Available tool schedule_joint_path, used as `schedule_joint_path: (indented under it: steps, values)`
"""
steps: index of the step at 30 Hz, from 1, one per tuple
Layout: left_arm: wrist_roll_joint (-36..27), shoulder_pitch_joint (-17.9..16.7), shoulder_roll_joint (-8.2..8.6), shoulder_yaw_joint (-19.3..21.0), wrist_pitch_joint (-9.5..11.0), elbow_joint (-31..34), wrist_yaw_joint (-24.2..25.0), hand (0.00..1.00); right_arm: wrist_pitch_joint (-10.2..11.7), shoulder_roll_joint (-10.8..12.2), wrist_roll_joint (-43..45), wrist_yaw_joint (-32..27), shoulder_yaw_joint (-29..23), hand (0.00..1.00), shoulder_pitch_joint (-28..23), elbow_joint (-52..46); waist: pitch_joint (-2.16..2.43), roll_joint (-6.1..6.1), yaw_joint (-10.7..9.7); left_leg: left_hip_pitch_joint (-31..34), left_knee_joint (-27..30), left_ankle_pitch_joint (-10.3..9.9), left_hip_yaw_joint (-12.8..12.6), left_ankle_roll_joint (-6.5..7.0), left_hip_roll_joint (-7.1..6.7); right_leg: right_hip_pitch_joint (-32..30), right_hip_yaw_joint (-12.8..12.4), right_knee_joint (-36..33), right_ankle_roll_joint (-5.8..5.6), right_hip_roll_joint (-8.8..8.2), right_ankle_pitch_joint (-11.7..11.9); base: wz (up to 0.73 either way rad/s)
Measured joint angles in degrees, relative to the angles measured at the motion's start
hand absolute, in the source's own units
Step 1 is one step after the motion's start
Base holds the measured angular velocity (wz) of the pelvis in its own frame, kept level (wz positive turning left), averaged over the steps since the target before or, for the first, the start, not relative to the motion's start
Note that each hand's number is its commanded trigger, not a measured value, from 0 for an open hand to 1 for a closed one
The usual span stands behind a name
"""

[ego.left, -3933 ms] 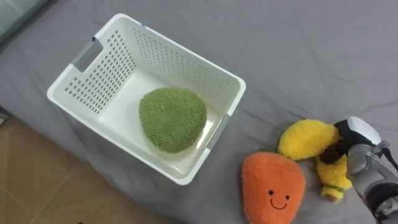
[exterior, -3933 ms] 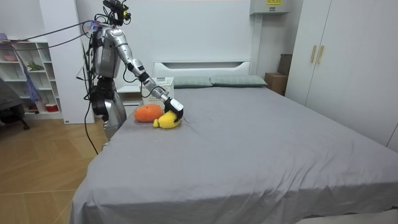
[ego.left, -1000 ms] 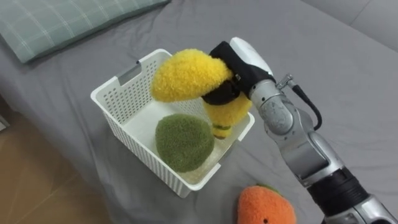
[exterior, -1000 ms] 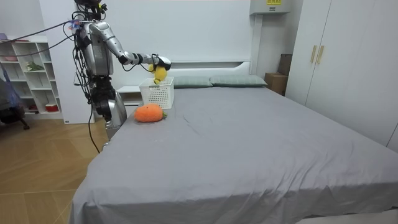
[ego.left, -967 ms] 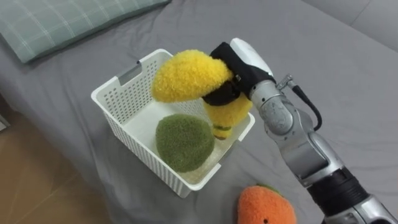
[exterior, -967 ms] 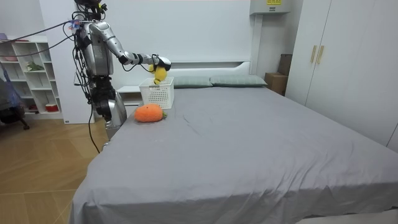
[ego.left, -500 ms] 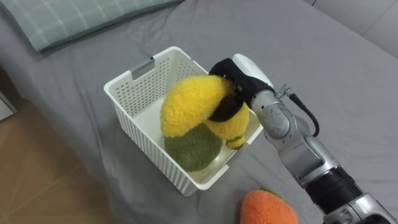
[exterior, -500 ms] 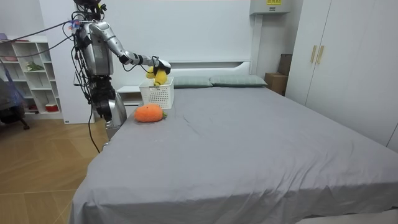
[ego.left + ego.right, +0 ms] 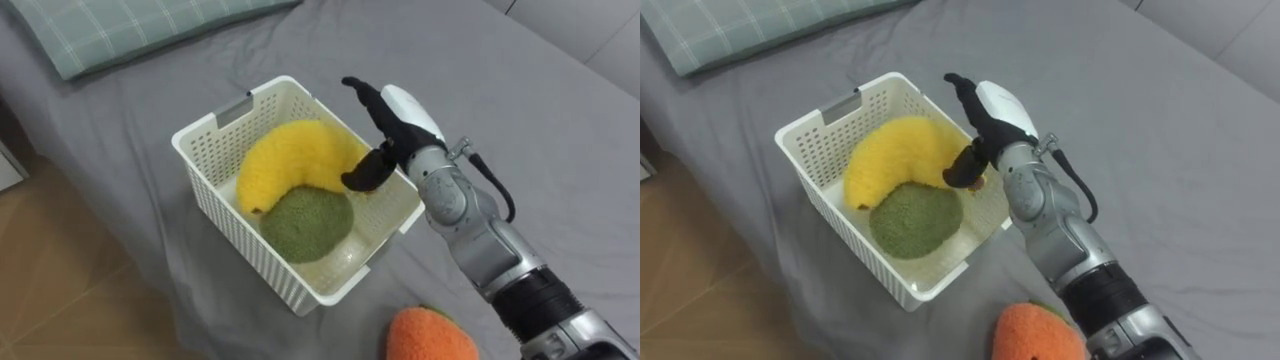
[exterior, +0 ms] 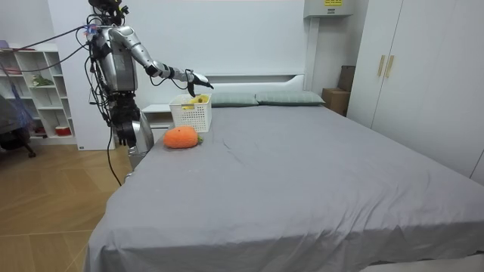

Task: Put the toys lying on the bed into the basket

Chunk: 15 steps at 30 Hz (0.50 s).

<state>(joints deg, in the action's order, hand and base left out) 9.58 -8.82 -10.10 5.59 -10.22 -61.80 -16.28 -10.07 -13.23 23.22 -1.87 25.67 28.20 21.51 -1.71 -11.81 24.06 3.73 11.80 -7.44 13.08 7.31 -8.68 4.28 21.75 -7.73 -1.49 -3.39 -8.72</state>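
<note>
In the left eye view we see a white basket [image 9: 238, 243] standing on the grey bed [image 9: 540, 120]. Two toys lie inside it. A yellow plush toy [image 9: 290, 160] curves across the far half of the basket, and a round green plush toy [image 9: 305, 225] sits in front of it, the two touching. Our right hand [image 9: 400, 120] hovers over the basket's far right corner. Its fingers [image 9: 360, 92] are straight and spread wide, holding nothing. The thumb points down near the yellow toy's end, and we cannot tell whether it touches. An orange plush toy [image 9: 430, 338] lies on the bed, apart from the basket, at the lower edge of the view.

In the right eye view we see the same layout. A grey handle [image 9: 840, 104] is set in the basket's far left wall, and a checked pillow [image 9: 750, 25] lies on the bed beyond the basket.

In the room view we stand at the side of the bed near its head, at the room view's left, with a shelf [image 10: 34, 91] behind us. The right arm is stretched out level over the basket. The orange toy lies just beside the basket. A wardrobe [image 10: 423, 68] stands at the room view's right.
</note>
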Motion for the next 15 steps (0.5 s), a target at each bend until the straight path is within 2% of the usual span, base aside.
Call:
schedule_joint_path:
  steps: [10, 15]
  values:
    - [1.35, -0.13, -0.01, 1.09, 0.65, -0.02, -1.02, 0.00, 0.94, -0.10, -0.02, -0.03, -0.39, 0.00, 0.00, 0.16, 0.02, -0.03, -0.05, 0.00, 0.02, 0.00, 0.00, 0.00, 0.00, -0.01, -0.32, 0.05, 0.00, 0.02, 0.00, 0.00]
    - [2.66, -0.27, -0.01, 1.03, 0.88, 0.15, -1.00, 0.00, 2.49, -0.17, -0.05, -0.06, -2.32, 0.00, 0.00, 0.03, -0.10, 0.16, -0.61, -0.03, 0.04, 0.00, -0.04, 0.00, -0.01, 0.00, -1.24, 0.06, 0.00, 0.06, 0.00, 0.00]
